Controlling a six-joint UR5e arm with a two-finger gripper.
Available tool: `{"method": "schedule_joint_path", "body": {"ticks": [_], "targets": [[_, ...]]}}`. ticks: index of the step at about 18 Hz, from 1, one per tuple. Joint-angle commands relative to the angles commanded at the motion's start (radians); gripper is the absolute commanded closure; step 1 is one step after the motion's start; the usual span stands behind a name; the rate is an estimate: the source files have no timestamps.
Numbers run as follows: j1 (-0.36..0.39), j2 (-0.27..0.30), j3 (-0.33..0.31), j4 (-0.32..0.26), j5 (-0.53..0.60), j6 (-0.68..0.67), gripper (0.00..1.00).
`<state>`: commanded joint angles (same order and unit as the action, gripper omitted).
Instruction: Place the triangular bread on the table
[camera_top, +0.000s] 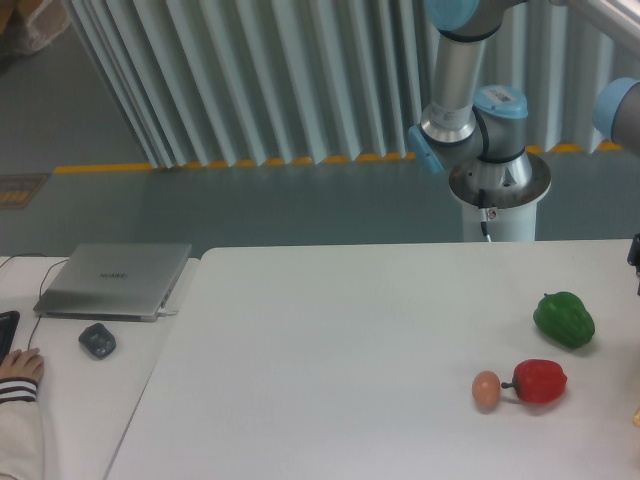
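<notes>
The table (330, 370) fills the lower frame, white, with a rounded corner at its far left. Behind it the arm (470, 110) rises from a white pedestal, its grey tube and blue-capped joints running up and off the top right. A second desk (90, 400) adjoins the table on the left and carries a closed grey laptop (115, 280), lying flat near its back edge. In front of the laptop sits a dark mouse (97, 340), and at the far left edge a hand (20, 367) in a striped cuff rests on the desk.

On the table's right side lies a green pepper (564, 319). Nearer the front is a red pepper (540, 381), and just to its left a tan egg (486, 389), touching or nearly touching the pepper's stem.

A dark sliver at the right edge may be part of the gripper, but too little shows to say, so whether the jaws are open or closed cannot be told. The bread does not show in this view.
</notes>
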<state>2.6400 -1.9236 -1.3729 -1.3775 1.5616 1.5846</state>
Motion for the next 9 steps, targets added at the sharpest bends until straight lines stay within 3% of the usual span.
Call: {"method": "schedule_joint_path", "body": {"ticks": [9], "targets": [[0.014,0.008,0.000,0.002,-0.058,-0.005,0.00]]}}
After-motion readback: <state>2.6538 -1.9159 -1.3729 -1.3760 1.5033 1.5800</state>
